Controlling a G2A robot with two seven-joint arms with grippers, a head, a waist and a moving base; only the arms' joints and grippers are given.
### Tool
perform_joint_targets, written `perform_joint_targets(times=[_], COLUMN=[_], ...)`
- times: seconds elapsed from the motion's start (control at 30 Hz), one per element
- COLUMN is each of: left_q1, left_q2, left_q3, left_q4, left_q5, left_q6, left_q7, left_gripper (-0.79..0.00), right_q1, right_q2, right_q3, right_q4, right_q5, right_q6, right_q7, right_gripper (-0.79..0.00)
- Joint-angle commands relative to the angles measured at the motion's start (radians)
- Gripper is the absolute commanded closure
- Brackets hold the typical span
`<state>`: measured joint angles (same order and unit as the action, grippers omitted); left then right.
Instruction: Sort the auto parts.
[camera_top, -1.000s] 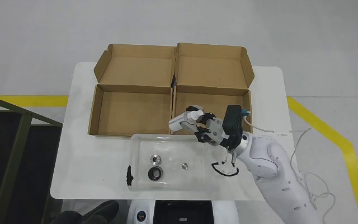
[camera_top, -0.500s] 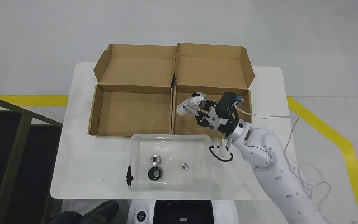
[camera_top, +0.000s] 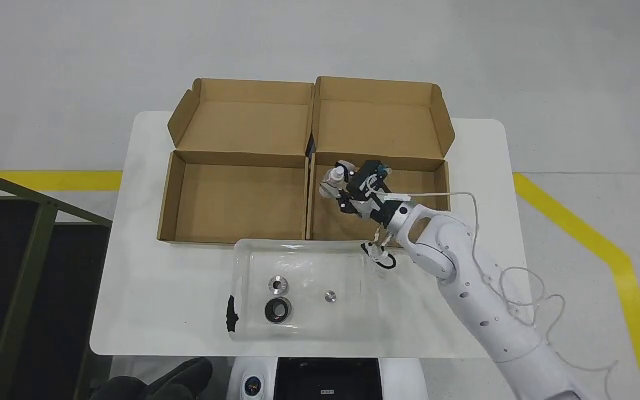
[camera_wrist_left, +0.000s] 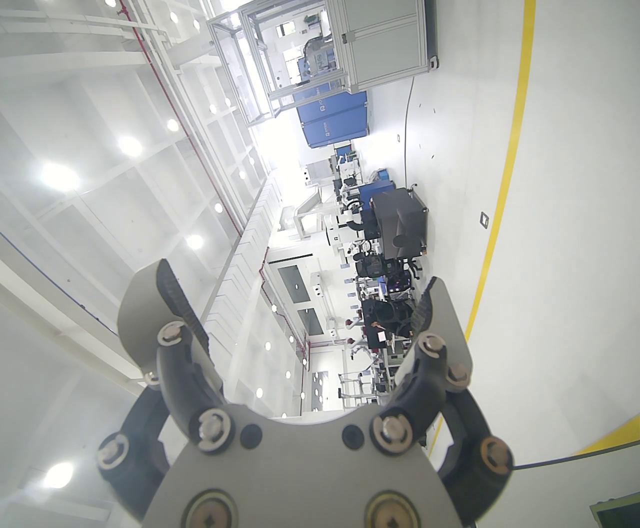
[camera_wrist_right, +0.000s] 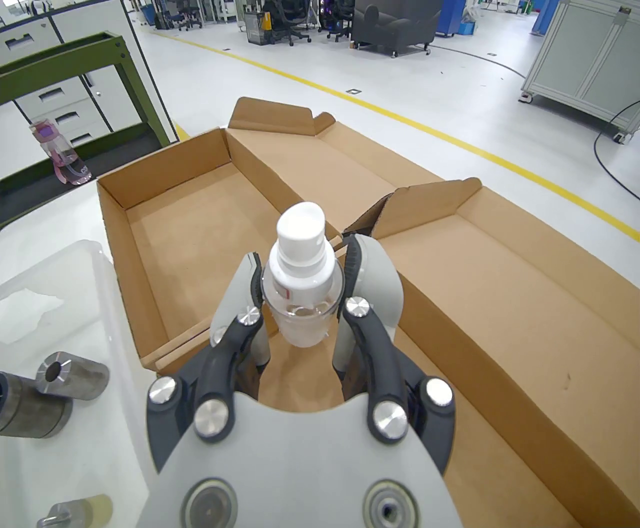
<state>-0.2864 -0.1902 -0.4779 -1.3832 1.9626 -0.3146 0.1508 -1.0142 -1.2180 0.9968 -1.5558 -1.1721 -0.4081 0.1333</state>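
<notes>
Metal parts (camera_top: 277, 311) in tray (camera_top: 300, 244), bottle (camera_wrist_right: 301, 260) aloft

A clear, white-capped bottle (camera_wrist_right: 302, 280) is clamped between fingers (camera_wrist_right: 372, 280) over the right box (camera_wrist_right: 500, 300). At its 7 o'clock, three metal parts (camera_top: 276, 311) lie in the tray (camera_top: 300, 243).
</notes>
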Motion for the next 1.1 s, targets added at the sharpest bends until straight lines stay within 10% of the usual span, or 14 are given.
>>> perform_joint_targets(times=[0.0,0.3,0.37,0.43,0.57,1.07], left_q1=[0.000,0.000,0.000,0.000,0.000,0.000], left_q2=[0.000,0.000,0.000,0.000,0.000,0.000], left_q3=[0.000,0.000,0.000,0.000,0.000,0.000], left_q4=[0.000,0.000,0.000,0.000,0.000,0.000], left_q5=[0.000,0.000,0.000,0.000,0.000,0.000], left_q6=[0.000,0.000,0.000,0.000,0.000,0.000], left_q7=[0.000,0.000,0.000,0.000,0.000,0.000], left_gripper=[-0.785,-0.785,-0.785,-0.785,-0.785,-0.785], right_q1=[0.017,0.059,0.061,0.065,0.071,-0.015], right_q2=[-0.005,-0.024,-0.026,-0.028,-0.032,-0.004], right_q3=[-0.012,-0.050,-0.055,-0.060,-0.066,0.031], right_q4=[0.025,0.122,0.130,0.138,0.152,-0.086], right_q5=[-0.013,-0.029,-0.035,-0.050,-0.061,-0.090], right_q6=[0.011,0.029,0.032,0.027,0.026,-0.071], right_q7=[0.001,0.006,0.009,0.013,0.008,0.122], right_gripper=[0.000,-0.037,-0.446,-0.465,-0.785,-0.785])
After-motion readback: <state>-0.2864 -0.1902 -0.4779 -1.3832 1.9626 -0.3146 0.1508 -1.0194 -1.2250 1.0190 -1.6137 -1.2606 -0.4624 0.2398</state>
